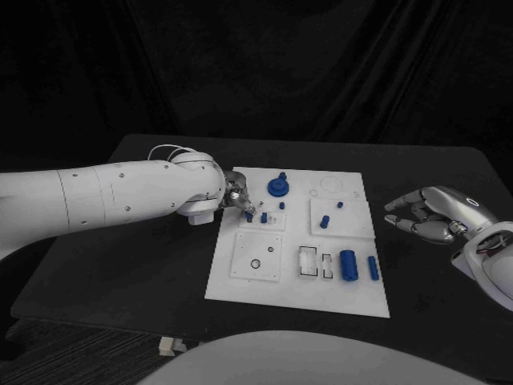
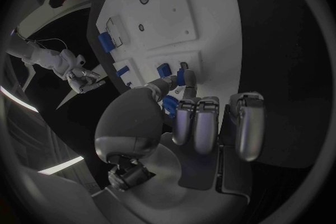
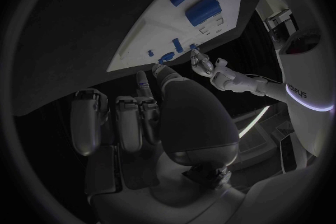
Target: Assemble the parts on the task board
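White task board mid-table; blue parts scattered on it.

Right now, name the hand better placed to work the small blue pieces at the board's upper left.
Left. The left hand already has its fingertips at a small blue part there; the right hand hovers off the task board.

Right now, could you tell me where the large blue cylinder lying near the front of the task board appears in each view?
Head view: the large blue cylinder lies on the task board, near its front right, beside a thinner blue piece.
Left wrist view: it is the blue piece at the board's far edge.
Right wrist view: it lies near the board's edge, next to the thinner piece.
Shared landmark: the left hand at the board's left side.
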Tool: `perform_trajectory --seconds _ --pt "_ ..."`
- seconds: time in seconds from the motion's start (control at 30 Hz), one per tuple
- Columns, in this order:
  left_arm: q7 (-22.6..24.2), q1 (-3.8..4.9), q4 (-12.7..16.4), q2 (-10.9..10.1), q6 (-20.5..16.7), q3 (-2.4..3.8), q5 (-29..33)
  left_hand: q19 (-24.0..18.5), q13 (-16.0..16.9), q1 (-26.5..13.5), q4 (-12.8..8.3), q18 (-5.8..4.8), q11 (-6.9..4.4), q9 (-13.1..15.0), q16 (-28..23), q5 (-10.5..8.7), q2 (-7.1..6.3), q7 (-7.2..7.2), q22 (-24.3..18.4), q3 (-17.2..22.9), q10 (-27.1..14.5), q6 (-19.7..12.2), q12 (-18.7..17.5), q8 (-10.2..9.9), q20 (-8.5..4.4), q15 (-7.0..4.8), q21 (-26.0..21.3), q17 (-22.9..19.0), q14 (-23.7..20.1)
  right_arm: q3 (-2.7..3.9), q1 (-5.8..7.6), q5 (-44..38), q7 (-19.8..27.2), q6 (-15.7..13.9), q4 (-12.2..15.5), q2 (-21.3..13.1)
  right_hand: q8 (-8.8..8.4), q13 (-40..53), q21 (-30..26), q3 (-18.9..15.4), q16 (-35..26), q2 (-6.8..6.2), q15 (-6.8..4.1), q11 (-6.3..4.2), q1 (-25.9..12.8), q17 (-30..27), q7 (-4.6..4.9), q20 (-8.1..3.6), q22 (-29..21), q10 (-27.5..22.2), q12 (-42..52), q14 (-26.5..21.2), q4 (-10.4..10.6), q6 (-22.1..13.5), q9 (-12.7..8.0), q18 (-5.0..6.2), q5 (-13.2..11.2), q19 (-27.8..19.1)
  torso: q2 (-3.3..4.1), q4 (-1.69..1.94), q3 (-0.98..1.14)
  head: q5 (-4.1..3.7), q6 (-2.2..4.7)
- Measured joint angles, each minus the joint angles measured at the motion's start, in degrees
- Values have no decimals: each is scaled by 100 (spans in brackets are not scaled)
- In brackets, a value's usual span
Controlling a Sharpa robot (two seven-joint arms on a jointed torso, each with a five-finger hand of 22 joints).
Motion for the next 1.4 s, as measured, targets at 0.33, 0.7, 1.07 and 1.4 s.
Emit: perform_trajectory --seconds 0.33,0.7,1.07,1.4 --pt "20 -44 -17 5 -18 12 -53 0 0 -52 0 0 0 -2 0 0 -15 1 0 0 0 4 0 1 0 0 0 0 0 -2 -4 0 67 -29 19 -9 0 0 0 33 0 0 0 0 0 0 -21 0 4 0 0 0 0 21 -2 0 25 0 0 -4 -2 16 -1" --pt "43 -53 -7 -6 -25 15 -173 0 0 -50 0 0 0 -4 0 -1 -6 9 0 -1 0 11 0 0 0 0 0 0 0 0 -7 0 128 -36 33 -17 0 0 0 33 0 0 0 0 0 0 -21 0 3 0 0 0 0 21 -4 0 25 0 0 8 -3 15 -1" --pt "42 -55 32 -53 -4 15 -221 0 0 -50 0 0 0 2 0 -2 -6 14 0 -1 0 12 0 0 0 0 -22 0 0 -1 -10 0 140 -36 45 -23 0 0 -23 48 -23 -22 0 0 22 0 0 0 2 0 0 0 -16 42 -4 0 50 0 -1 4 -3 43 0" --pt "34 -59 80 -71 26 12 -241 0 0 -51 1 -1 0 1 0 -9 -7 -1 0 -2 0 -6 0 0 0 0 -22 3 0 -1 -13 0 141 -36 46 -25 0 0 -23 48 -23 1 0 0 45 0 0 0 2 0 0 0 -16 42 -10 0 49 0 -4 -5 -3 57 0"
